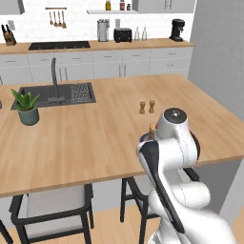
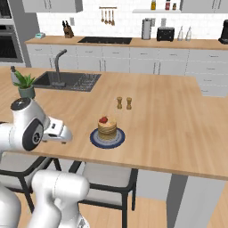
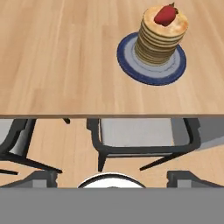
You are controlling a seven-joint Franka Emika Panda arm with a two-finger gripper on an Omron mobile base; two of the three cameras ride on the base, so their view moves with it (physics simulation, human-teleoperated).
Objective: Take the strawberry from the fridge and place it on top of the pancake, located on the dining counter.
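One broad dining counter point(image 2: 178, 129) carries everything: the sink at its far left corner, two shakers point(image 2: 124, 103) mid-top, and near the front edge a blue plate point(image 2: 94, 139) with the pancake point(image 3: 159, 37) stack. On that stack sits the strawberry point(image 3: 166, 15) (slightly off-centre). The gripper point(image 3: 113, 175) hangs off the front edge above the stools, jaws wide and empty. A careless arm swing could bump the counter and topple the berry.
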